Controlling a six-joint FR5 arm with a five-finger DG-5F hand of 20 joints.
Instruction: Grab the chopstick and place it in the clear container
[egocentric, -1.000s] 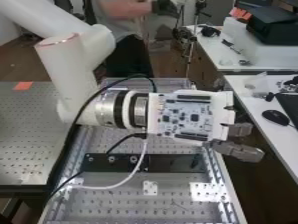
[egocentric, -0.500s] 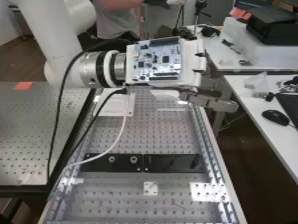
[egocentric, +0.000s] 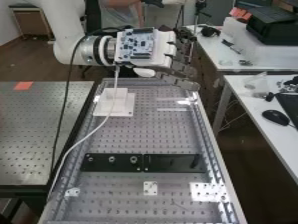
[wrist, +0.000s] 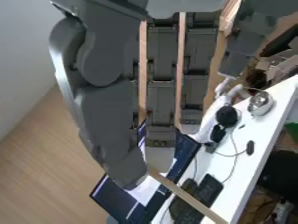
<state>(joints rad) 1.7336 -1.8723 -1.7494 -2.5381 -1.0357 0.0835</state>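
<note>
Hand (egocentric: 163, 56): pinching chopstick (wrist: 185, 195) | one end cut off, wrist view | other hidden behind thumb

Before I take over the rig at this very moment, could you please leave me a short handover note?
Hand: over the far end of the bench, fingers and thumb closed on the chopstick.
Chopstick: in the hand, one end sticking out past the thumb tip.
Done: chopstick grabbed.
Left: place it in the clear container and let go.
</note>
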